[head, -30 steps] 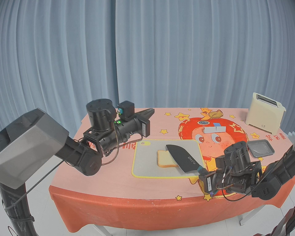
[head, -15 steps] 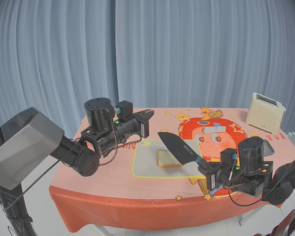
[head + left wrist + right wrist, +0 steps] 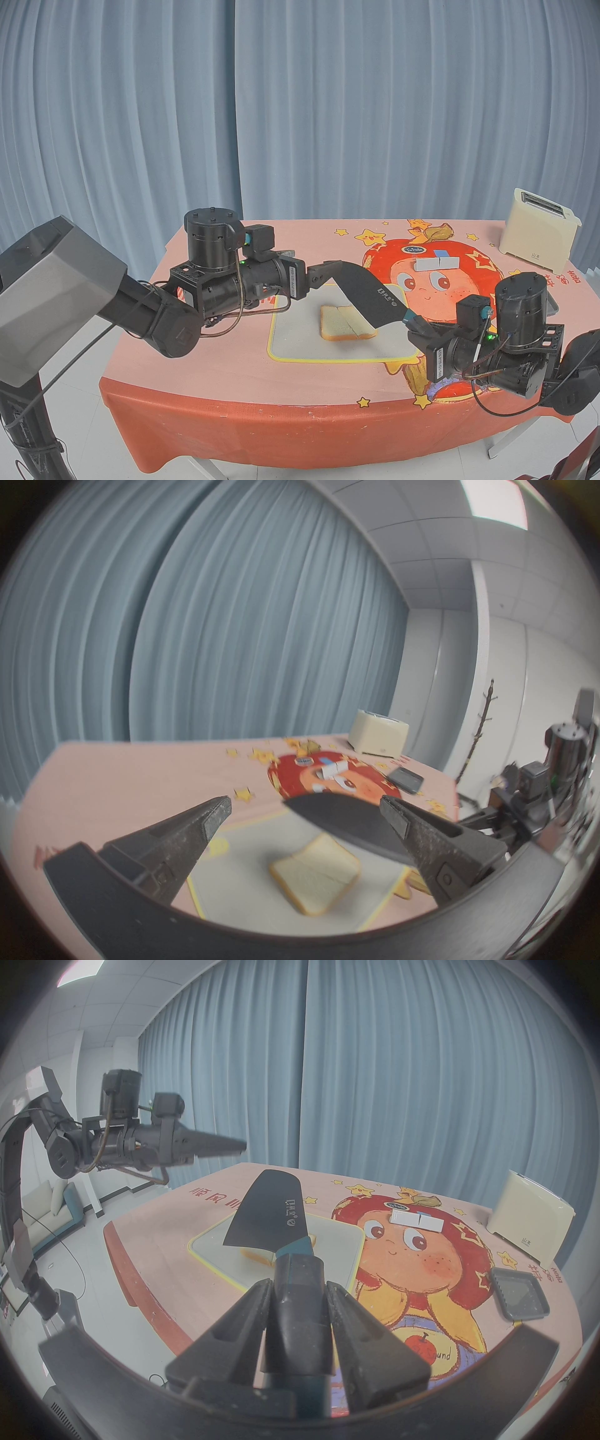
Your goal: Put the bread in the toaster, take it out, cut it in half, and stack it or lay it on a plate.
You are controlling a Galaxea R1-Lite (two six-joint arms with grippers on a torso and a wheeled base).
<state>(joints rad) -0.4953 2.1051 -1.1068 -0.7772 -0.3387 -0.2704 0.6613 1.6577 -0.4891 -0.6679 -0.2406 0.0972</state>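
A slice of bread (image 3: 347,323) lies flat on the grey, yellow-rimmed cutting board (image 3: 294,331), with a faint diagonal line across its top. My right gripper (image 3: 420,329) is shut on the handle of a black knife (image 3: 372,294). The blade hangs tilted in the air above the bread's far side. From the right wrist, the blade (image 3: 269,1210) hides most of the bread (image 3: 256,1254). My left gripper (image 3: 325,272) hovers open over the board's far edge, close to the blade tip. Seen from the left wrist, its fingers (image 3: 187,830) frame the bread (image 3: 315,874) and the blade (image 3: 350,820).
A cream toaster (image 3: 539,230) stands at the table's far right corner. A dark tray (image 3: 519,1294) lies to its front, behind my right arm. A small white and blue block (image 3: 436,261) rests on the printed tablecloth. The table's front edge runs close to my right arm.
The right gripper lifted the knife off the bread and swung the blade up and away. The left gripper opened wide and turned a little.
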